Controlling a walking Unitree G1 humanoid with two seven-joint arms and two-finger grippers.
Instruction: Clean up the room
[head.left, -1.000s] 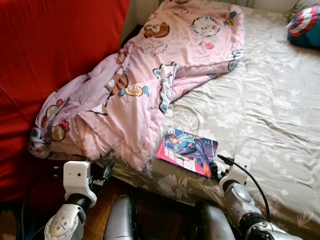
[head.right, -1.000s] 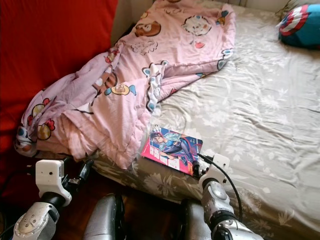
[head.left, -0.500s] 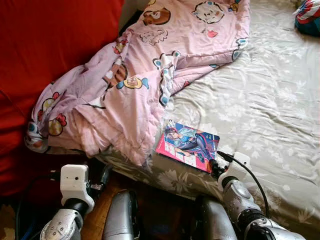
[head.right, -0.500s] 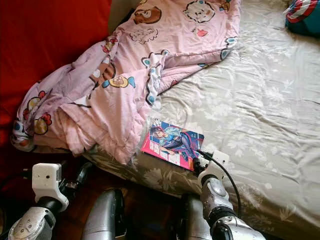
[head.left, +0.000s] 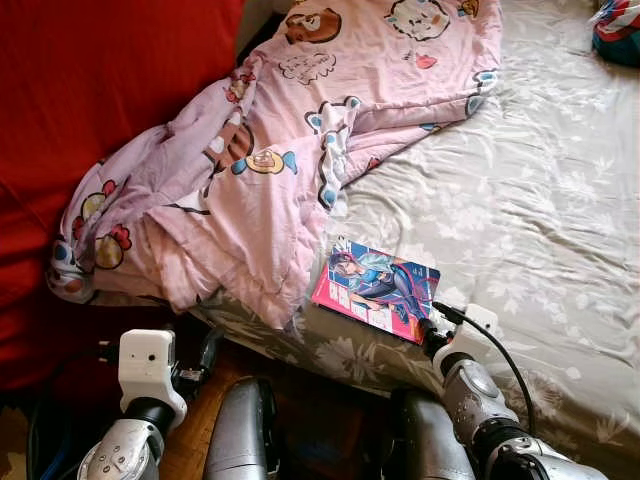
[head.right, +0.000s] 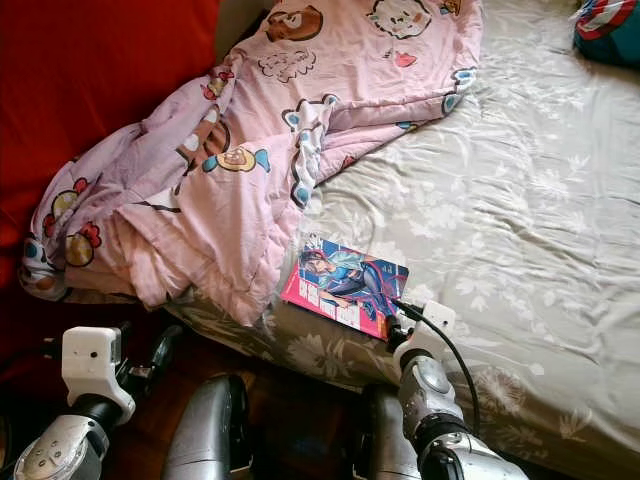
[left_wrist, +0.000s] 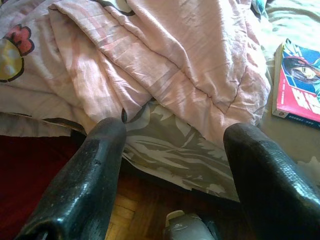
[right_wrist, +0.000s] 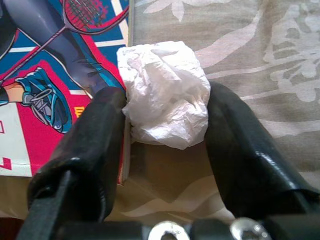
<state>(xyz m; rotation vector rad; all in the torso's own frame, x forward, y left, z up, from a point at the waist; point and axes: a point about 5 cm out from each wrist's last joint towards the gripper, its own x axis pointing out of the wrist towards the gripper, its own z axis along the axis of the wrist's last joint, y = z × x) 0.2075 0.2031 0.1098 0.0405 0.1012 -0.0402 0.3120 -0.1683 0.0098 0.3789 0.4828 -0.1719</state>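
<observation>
- Two fingers of right claw (right_wrist: 165, 130) pinch a crumpled white tissue (right_wrist: 165, 92) on the bed (head.left: 540, 200), touching the comic book (head.left: 377, 290) corner; lift straight up so the book stays put
- left claw (left_wrist: 175, 165) gapes wide, holding nothing, low beside the pink blanket (head.left: 260, 190)

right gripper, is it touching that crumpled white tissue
Touching. The right wrist view shows the right gripper with a black finger pressed against each side of the crumpled white tissue, no gap showing, beside the book.
</observation>
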